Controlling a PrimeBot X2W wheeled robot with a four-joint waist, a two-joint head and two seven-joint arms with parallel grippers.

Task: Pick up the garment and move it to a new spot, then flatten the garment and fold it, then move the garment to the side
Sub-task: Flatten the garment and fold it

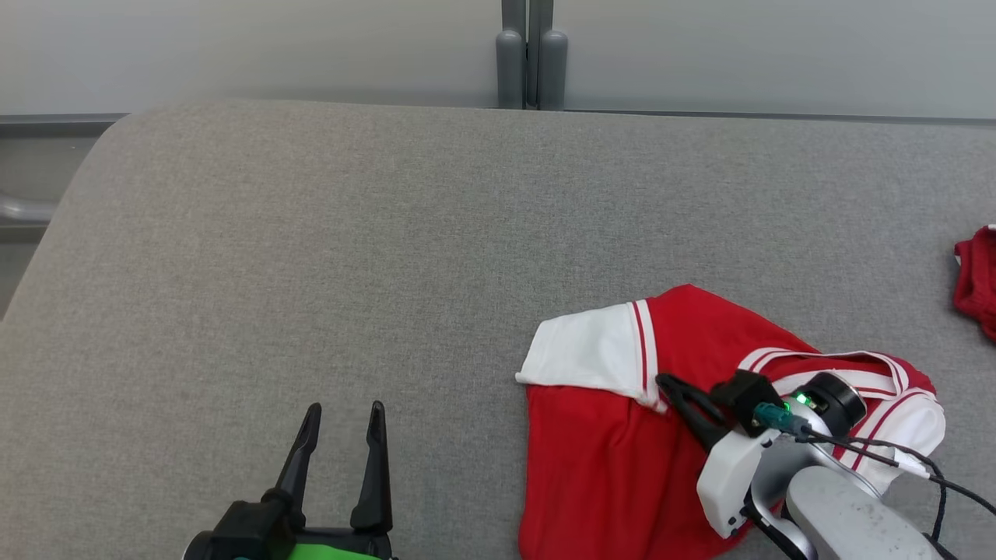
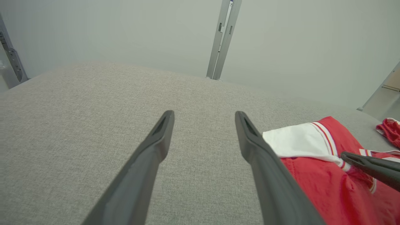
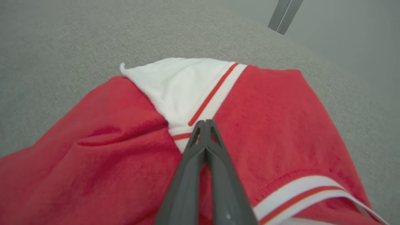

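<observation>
The garment (image 1: 607, 467) is a red shirt with white sleeves and red-striped trim, lying crumpled at the lower right of the grey padded surface (image 1: 311, 272). My right gripper (image 1: 668, 383) is shut, its tips pressed together at the seam where the white sleeve meets the red body, with no cloth between them. In the right wrist view the closed right gripper (image 3: 204, 122) rests on the garment (image 3: 109, 156), which puckers around it. My left gripper (image 1: 345, 416) stands open over bare surface, left of the shirt. The left wrist view shows the left gripper (image 2: 203, 120) wide apart, with the garment (image 2: 312, 175) and the right gripper (image 2: 343, 155) to its right.
Another red cloth (image 1: 979, 280) lies at the surface's far right edge, seen also as a red cloth (image 2: 389, 128) in the left wrist view. A grey post (image 1: 531, 54) stands behind the surface against a pale wall. The surface's left corner is rounded.
</observation>
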